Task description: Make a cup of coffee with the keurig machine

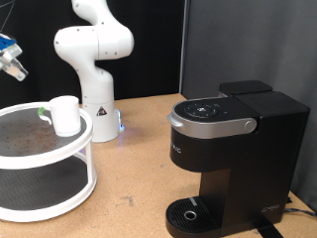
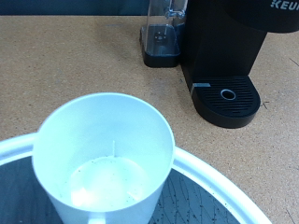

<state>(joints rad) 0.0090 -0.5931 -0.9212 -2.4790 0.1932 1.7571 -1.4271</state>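
One small plain white cylindrical cup (image 1: 64,114) (image 2: 105,157) stands upright and empty on the top tier of a white round two-tier rack (image 1: 45,188) at the wooden surface's (image 1: 139,178) left edge. The black boxy keurig machine (image 1: 233,154) (image 2: 224,56), lid closed, occupies the right side. The claw (image 1: 12,61) hovers beyond the left edge; its state cannot be determined.

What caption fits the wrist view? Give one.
White cup on a round tray, keurig machine beyond.

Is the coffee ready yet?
Not yet. The cup sits empty on the white shelf, not under the keurig machine, whose drip base is bare. The gripper hovers near the cup, holding nothing.
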